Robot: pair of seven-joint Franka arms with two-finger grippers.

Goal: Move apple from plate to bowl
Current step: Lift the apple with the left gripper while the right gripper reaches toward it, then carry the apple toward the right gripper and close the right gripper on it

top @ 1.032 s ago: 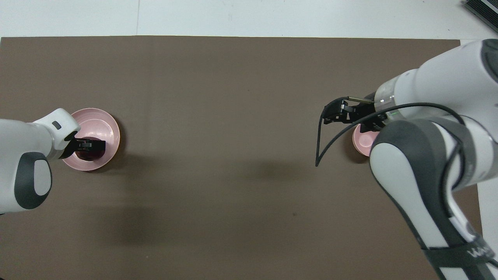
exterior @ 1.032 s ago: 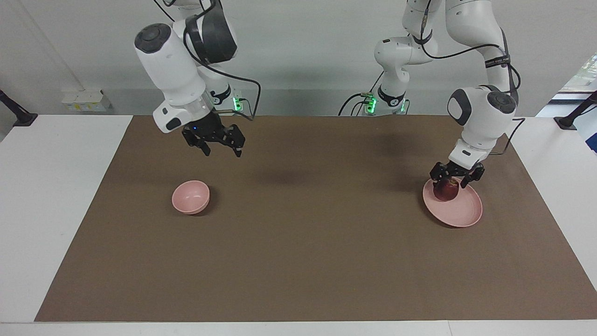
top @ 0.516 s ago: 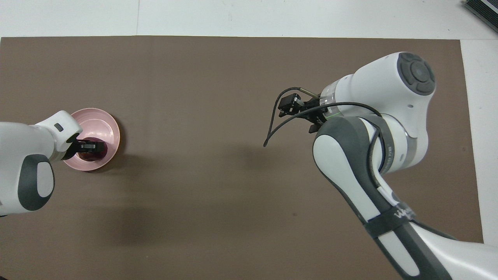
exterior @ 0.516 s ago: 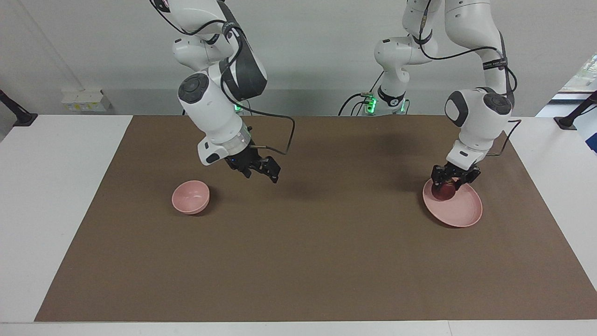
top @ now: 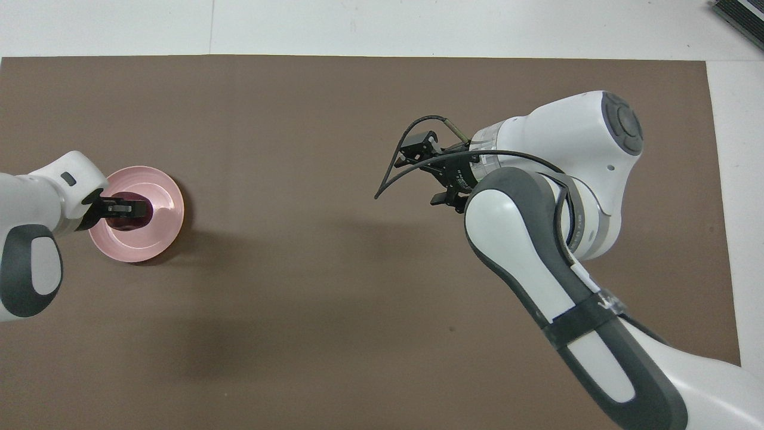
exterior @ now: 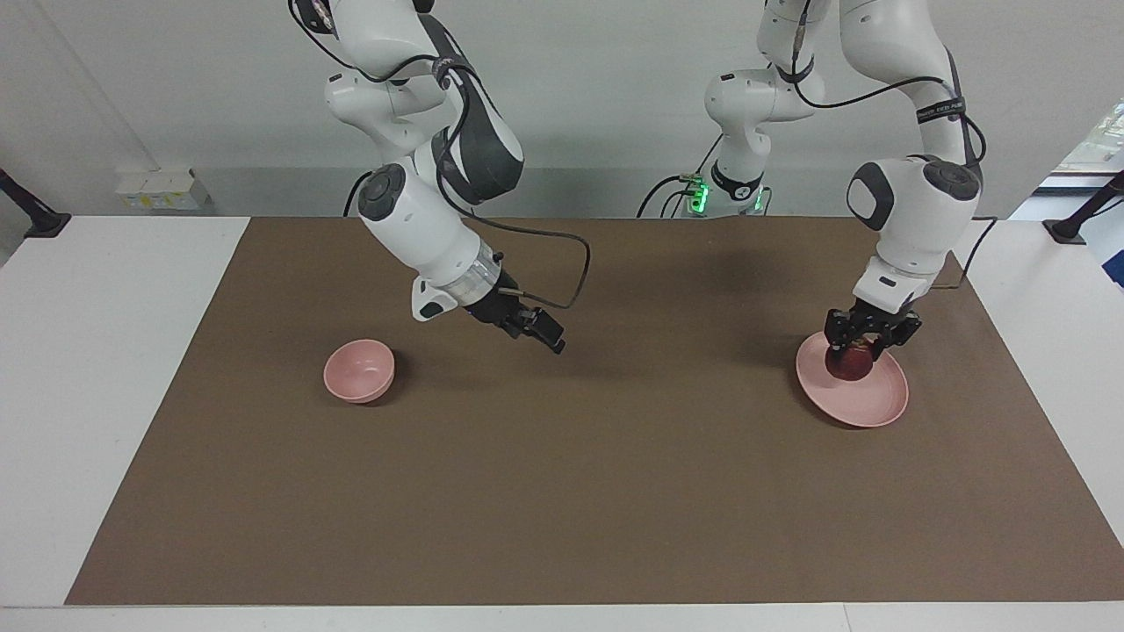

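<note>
The left gripper (exterior: 861,349) is clamped on the apple (exterior: 849,362), over about the middle of the plate. A loose pinch could drop it before the bowl (exterior: 358,371). The right gripper (exterior: 542,331) is open.

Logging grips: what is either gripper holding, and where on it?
The left gripper grips the apple by its sides, over the plate. The right gripper holds nothing.

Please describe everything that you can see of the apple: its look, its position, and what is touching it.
The apple is small, round and dark red, with a smooth skin. It is over the plate, at about the middle of it; whether it rests there or is lifted, I cannot tell. The left gripper comes down on it from above, a black finger on either side, so its top is hidden.
</note>
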